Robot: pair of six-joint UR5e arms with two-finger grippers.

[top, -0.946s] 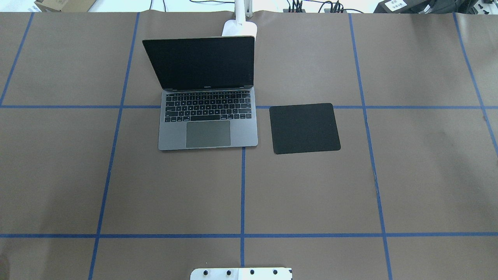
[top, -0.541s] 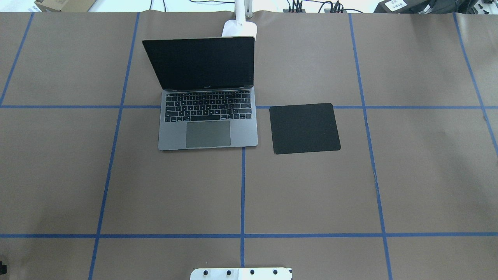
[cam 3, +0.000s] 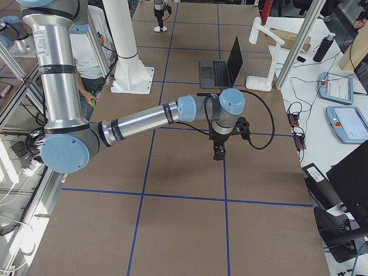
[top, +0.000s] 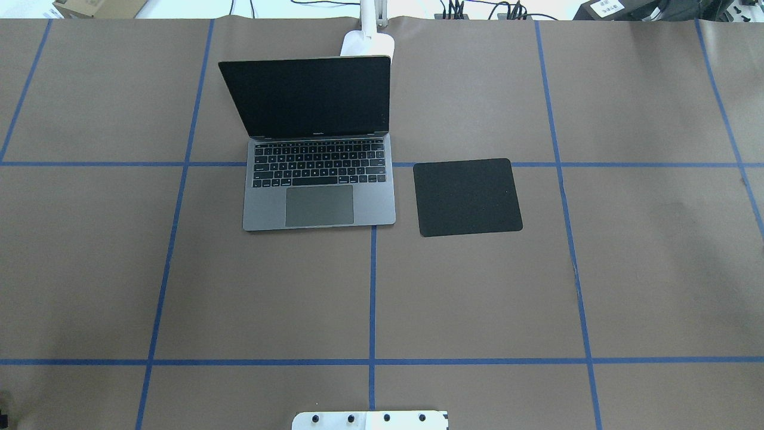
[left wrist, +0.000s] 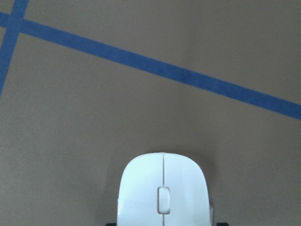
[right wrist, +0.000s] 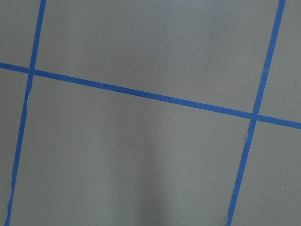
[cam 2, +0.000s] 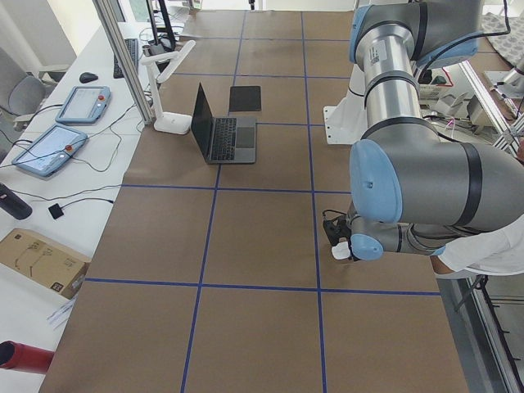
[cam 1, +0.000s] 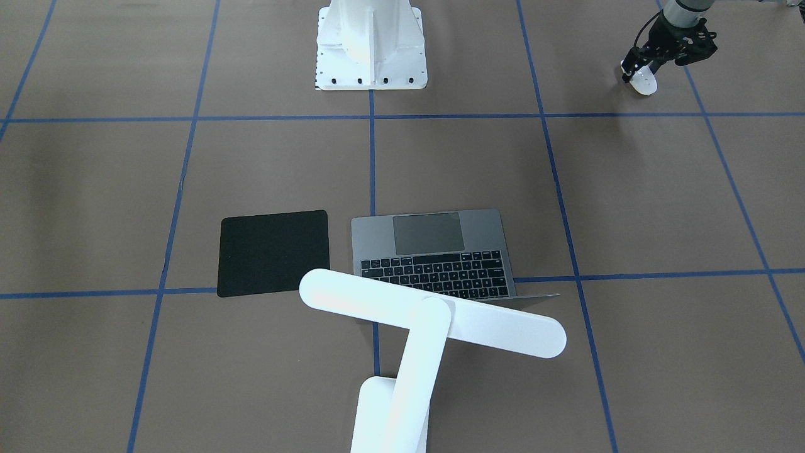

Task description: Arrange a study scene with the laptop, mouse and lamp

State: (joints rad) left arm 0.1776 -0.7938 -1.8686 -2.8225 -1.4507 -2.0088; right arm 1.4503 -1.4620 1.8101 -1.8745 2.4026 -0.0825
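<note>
Between left gripper [cam 1: 642, 76] fingers: mouse [left wrist: 162, 188], white, jaws still closing on its sides, at or just above the table [top: 477, 298].
Step in hand: judged as mouse pickup; carry not begun.
Next move: lift clear, cross past the laptop [top: 319, 179] to the black mouse mat [top: 467, 197] on its far side from this gripper, and set the mouse flat.
Left arm [cam 2: 417, 188]: folded, forearm low, wrist pointing down.
Right gripper [cam 3: 219, 152]: well apart, over bare table; opening cannot be told.
Lamp [cam 1: 427, 321]: beyond the laptop, close to it.

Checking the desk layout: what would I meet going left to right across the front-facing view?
The mat → laptop → mouse, between the left gripper's fingers. The lamp overlaps the first two, so I leave it out.
</note>
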